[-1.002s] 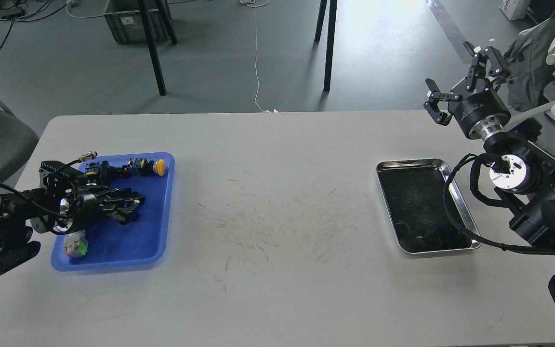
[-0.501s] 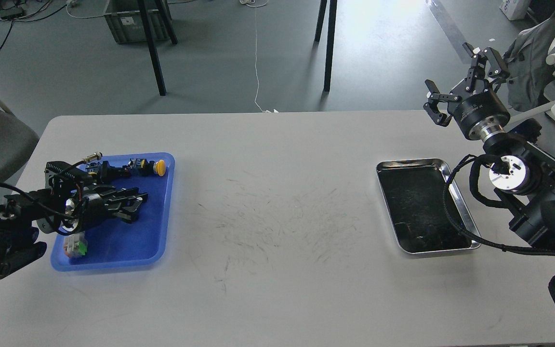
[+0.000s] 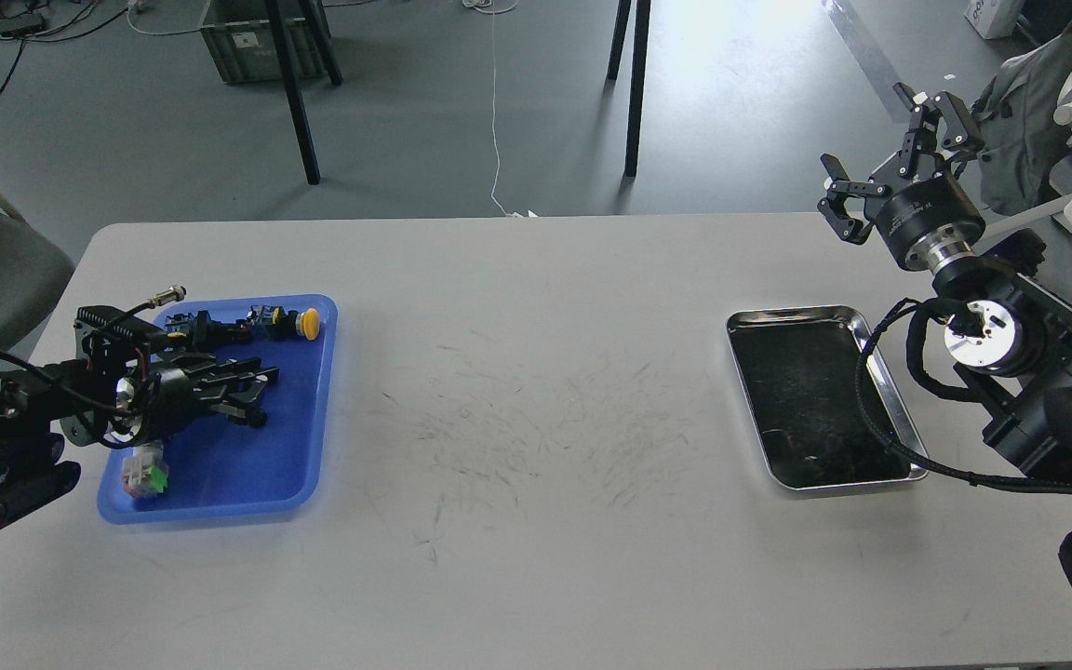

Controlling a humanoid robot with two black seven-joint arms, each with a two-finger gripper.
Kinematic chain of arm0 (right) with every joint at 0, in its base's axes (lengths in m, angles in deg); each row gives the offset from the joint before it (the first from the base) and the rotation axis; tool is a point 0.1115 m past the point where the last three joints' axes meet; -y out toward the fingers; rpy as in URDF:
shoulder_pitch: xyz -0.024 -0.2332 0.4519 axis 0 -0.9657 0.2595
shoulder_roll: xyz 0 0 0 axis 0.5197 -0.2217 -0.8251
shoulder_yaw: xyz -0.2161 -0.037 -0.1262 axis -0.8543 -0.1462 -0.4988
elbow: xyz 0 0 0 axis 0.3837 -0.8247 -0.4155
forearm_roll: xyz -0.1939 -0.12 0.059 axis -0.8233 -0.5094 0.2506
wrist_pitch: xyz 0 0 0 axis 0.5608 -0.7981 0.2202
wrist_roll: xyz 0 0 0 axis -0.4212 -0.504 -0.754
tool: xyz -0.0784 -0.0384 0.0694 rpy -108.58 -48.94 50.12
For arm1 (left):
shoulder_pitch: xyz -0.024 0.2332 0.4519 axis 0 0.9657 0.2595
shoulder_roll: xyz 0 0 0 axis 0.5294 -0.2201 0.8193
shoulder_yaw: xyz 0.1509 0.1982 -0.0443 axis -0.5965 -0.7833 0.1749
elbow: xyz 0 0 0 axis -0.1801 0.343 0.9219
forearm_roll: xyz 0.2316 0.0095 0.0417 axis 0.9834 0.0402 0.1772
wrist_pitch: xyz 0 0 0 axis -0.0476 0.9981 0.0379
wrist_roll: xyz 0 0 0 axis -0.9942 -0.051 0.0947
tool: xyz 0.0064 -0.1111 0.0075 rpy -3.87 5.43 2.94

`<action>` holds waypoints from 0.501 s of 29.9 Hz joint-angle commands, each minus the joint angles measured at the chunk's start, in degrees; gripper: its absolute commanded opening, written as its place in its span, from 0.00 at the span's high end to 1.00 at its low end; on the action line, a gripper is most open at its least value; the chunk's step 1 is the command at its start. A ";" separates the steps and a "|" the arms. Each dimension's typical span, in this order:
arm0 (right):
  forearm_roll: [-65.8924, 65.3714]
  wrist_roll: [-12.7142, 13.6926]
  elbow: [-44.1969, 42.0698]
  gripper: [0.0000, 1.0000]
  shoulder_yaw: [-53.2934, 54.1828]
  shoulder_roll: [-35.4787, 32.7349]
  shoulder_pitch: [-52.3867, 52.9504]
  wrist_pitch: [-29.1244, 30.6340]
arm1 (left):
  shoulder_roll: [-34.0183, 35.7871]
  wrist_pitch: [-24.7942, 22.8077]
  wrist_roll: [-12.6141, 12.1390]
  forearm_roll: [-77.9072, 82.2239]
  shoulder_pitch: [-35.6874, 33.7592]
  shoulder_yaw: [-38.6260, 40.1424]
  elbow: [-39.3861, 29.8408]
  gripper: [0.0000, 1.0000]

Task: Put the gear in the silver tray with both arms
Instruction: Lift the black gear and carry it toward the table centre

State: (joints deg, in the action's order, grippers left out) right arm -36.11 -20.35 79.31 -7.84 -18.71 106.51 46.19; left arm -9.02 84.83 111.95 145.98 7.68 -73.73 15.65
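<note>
the left tool [image 3: 252,395], grip unreadable, stays low over the blue tray [image 3: 313,391], suggesting a pick; right tool [image 3: 890,172] waits spread beyond the silver tray [image 3: 890,391].

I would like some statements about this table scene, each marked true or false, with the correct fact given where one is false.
1. The silver tray has no part lying in it. True.
2. The left pincer is over the silver tray. False: it is over the blue tray, at the table's other end.
3. The right pincer is open and raised beyond the table's far edge. True.
4. A part with a yellow cap lies in the blue tray. True.
5. The two trays touch each other. False: a wide stretch of bare table separates them.
6. The blue tray holds only one part. False: it holds several, among them a green and white piece.
</note>
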 commanded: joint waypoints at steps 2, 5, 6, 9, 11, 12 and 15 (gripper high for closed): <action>0.00 0.00 0.00 0.01 0.00 0.04 -0.01 0.01 | 1.56 -0.11 0.00 -0.11 -0.62 0.86 -1.32 0.75; 0.00 0.00 0.00 0.01 0.00 0.04 -0.01 0.01 | 3.41 -0.46 0.00 -0.11 -2.02 2.79 -3.51 0.75; 0.00 0.00 0.00 0.01 0.00 0.04 -0.01 0.01 | 3.85 -0.63 0.00 -0.28 -2.72 3.84 -4.31 0.75; 0.00 0.00 0.00 0.01 0.00 0.04 0.08 0.01 | 5.70 -1.51 0.00 -0.72 -5.18 7.45 -9.31 0.75; 0.00 0.00 0.00 0.01 0.00 0.04 0.08 0.01 | 6.49 -3.09 0.00 -0.72 -7.55 8.42 -12.47 0.75; 0.00 0.00 0.00 0.01 0.00 0.04 0.08 0.01 | 6.41 -3.79 0.00 -0.81 -9.48 8.68 -13.71 0.75; 0.00 0.00 0.00 0.01 0.00 -0.04 0.16 -0.08 | 5.88 -5.29 0.00 -0.72 -14.05 8.86 -16.35 0.75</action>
State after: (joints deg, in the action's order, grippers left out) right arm -36.11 -20.35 79.31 -7.84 -18.66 106.58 46.19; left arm -2.68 80.89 111.95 145.27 -2.41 -65.18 1.76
